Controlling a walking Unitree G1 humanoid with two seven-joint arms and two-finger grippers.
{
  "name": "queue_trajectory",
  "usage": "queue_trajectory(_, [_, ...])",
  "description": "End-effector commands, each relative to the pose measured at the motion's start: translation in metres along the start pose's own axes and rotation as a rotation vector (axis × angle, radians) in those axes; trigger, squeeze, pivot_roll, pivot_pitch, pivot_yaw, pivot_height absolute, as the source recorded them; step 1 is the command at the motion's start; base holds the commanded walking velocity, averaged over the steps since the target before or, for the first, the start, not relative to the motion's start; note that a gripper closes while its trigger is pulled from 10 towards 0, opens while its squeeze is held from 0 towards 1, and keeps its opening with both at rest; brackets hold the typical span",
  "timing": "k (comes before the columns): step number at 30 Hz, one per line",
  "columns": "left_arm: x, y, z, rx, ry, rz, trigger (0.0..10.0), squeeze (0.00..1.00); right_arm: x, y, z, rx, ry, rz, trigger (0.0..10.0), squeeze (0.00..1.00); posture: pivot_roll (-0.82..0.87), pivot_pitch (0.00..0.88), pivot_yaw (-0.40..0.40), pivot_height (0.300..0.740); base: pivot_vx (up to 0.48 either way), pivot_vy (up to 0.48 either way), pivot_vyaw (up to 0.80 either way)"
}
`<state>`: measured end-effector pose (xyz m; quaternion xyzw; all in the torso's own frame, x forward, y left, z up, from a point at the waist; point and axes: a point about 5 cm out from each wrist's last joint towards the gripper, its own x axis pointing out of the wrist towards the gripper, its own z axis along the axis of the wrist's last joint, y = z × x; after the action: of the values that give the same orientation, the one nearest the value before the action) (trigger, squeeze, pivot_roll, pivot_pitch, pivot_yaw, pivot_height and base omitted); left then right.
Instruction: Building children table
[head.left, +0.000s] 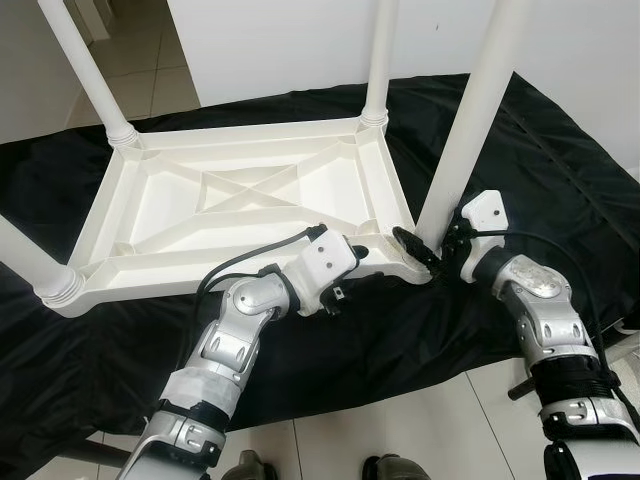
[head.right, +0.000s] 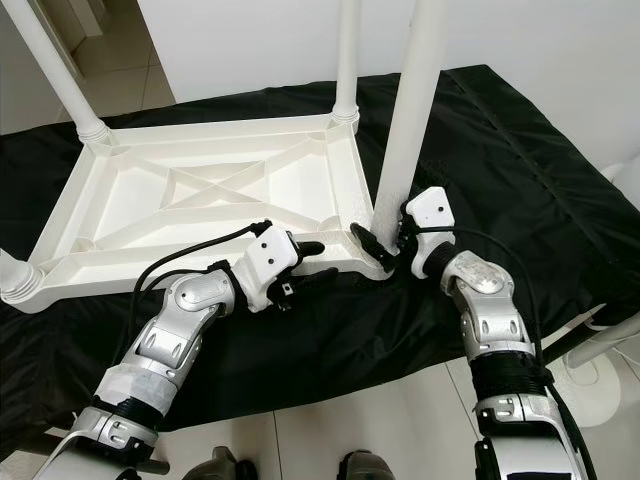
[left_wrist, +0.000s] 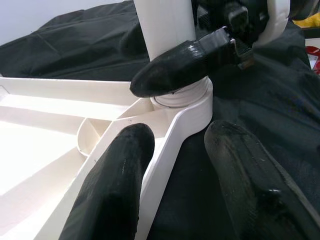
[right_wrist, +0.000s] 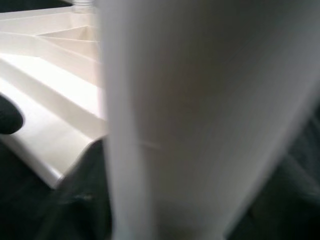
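In the left eye view, a white plastic child's table top (head.left: 250, 200) is seen lying upside down on a black cloth sheet (head.left: 560, 170) spread over a raised work table. White tubular plastic legs stand up from its corners: a far left leg (head.left: 90, 70), a far right leg (head.left: 377, 60) and a near left leg (head.left: 30, 262). A fourth white tubular leg (head.left: 470, 125) is set at the near right corner, slightly tilted. The left gripper (head.left: 372, 258) is placed at the near edge of the table top, just beside that corner. The right gripper (head.left: 425, 250) is held at the foot of the fourth leg, one black finger reaching across in front of the socket.

In the right eye view, the same scene is shown, with the right gripper touching the base of the fourth leg, and the left gripper's fingers apart, one above the rim and one below.

In the left wrist view, the left gripper's two black fingers (left_wrist: 115, 185) are seen spread apart, straddling the near rim of the table top without pinching it. Beyond them, a black finger of the right gripper is laid against the fourth leg just above its round corner socket (left_wrist: 187, 102).

In the right wrist view, the fourth leg is seen very close and blurred, with the ribbed underside of the table top behind it. Whether the right gripper is clamped on the leg cannot be told.
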<state>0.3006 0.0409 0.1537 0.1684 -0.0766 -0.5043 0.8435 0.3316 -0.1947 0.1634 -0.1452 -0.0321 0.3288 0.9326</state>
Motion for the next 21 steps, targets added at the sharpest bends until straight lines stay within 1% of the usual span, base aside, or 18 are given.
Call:
queue_trajectory(1, [-0.001, 0.006, -0.001, 0.014, 0.012, 0.118, 10.0, 0.00, -0.001, 0.000, -0.004, 0.003, 0.015, 0.014, 0.0, 0.00, -0.14, 0.026, 0.071, 0.740, 0.000, 0.000, 0.00])
queue_trajectory(11, [-0.001, 0.005, -0.001, 0.016, 0.012, 0.117, 10.0, 0.00, -0.004, 0.001, -0.009, 0.023, 0.015, 0.026, 0.0, 0.00, -0.14, 0.022, 0.075, 0.740, 0.000, 0.000, 0.00])
queue_trajectory(13, [-0.001, 0.004, -0.001, 0.016, 0.012, 0.115, 10.0, 0.00, -0.005, 0.001, -0.010, 0.025, 0.010, 0.012, 0.0, 0.00, -0.14, 0.022, 0.075, 0.740, 0.000, 0.000, 0.00])
queue_trajectory(14, [0.000, 0.004, -0.001, 0.018, 0.011, 0.113, 10.0, 0.00, -0.005, 0.002, -0.011, 0.035, 0.004, -0.006, 9.5, 0.00, -0.14, 0.023, 0.073, 0.740, 0.000, 0.000, 0.00])
queue_trajectory(15, [0.000, 0.004, -0.001, 0.018, 0.010, 0.113, 10.0, 0.00, -0.004, 0.002, -0.012, 0.047, 0.007, -0.041, 10.0, 0.00, -0.14, 0.022, 0.072, 0.740, 0.000, 0.000, 0.00])
queue_trajectory(16, [0.000, 0.004, -0.001, 0.018, 0.010, 0.113, 10.0, 0.00, -0.004, 0.002, -0.012, 0.047, 0.007, -0.041, 10.0, 0.00, -0.14, 0.022, 0.072, 0.740, 0.000, 0.000, 0.00])
queue_trajectory(17, [0.000, 0.005, -0.001, 0.018, 0.009, 0.114, 10.0, 0.00, -0.002, 0.000, -0.013, 0.038, 0.019, -0.177, 10.0, 0.00, -0.14, 0.020, 0.073, 0.740, 0.000, 0.000, 0.00])
queue_trajectory(18, [0.001, 0.005, -0.001, 0.018, 0.009, 0.115, 10.0, 0.00, -0.001, 0.000, -0.015, 0.057, 0.032, -0.230, 10.0, 0.00, -0.14, 0.021, 0.073, 0.740, 0.000, 0.000, 0.00])
queue_trajectory(19, [0.001, 0.005, -0.001, 0.018, 0.009, 0.115, 10.0, 0.00, -0.001, 0.000, -0.015, 0.057, 0.032, -0.230, 10.0, 0.00, -0.14, 0.021, 0.073, 0.740, 0.000, 0.000, 0.00])
queue_trajectory(20, [0.001, 0.005, -0.001, 0.019, 0.009, 0.115, 10.0, 0.00, 0.000, -0.001, -0.017, 0.070, 0.040, -0.256, 10.0, 0.00, -0.14, 0.021, 0.073, 0.740, 0.000, 0.000, 0.00])
queue_trajectory(21, [0.001, 0.004, -0.001, 0.021, 0.008, 0.114, 10.0, 0.00, 0.000, 0.004, -0.018, 0.076, 0.039, -0.256, 10.0, 0.00, -0.15, 0.018, 0.075, 0.740, 0.000, 0.000, 0.00])
